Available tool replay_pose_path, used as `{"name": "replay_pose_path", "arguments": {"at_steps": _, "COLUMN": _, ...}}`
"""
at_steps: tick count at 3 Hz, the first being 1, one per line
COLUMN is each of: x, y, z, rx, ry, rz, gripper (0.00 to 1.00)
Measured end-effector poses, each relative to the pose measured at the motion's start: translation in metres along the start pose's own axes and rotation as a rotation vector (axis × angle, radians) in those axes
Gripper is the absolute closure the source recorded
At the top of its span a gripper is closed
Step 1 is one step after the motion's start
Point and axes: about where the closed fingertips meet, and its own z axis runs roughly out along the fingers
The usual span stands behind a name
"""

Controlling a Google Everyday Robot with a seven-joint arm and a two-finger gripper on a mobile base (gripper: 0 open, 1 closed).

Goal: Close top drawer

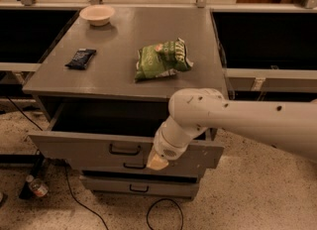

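The robot's claw, apart or together I cannot tell, is sitting at the front panel of the top drawer, which is standing pulled out beneath the table. A straight, level push beside the black handle should avoid jamming.

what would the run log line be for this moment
top drawer: pulled out, not closed | hand: at its front panel, beside handle | cabinet top: green bag, bowl, dark packet

Workshop-like test space, grey cabinet, speckled floor, loose cables, gripper at top drawer front
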Motion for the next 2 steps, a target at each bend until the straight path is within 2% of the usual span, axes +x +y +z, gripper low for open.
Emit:
{"name": "replay_pose_path", "arguments": {"at_steps": 1, "x": -0.0111, "y": -0.0282, "z": 0.0016, "rx": 0.01, "ry": -0.014, "rz": 0.021, "gripper": 1.0}}
{"name": "replay_pose_path", "arguments": {"at_steps": 2, "x": -0.0112, "y": -0.0284, "z": 0.0016, "rx": 0.01, "ry": -0.014, "rz": 0.021, "gripper": 1.0}}
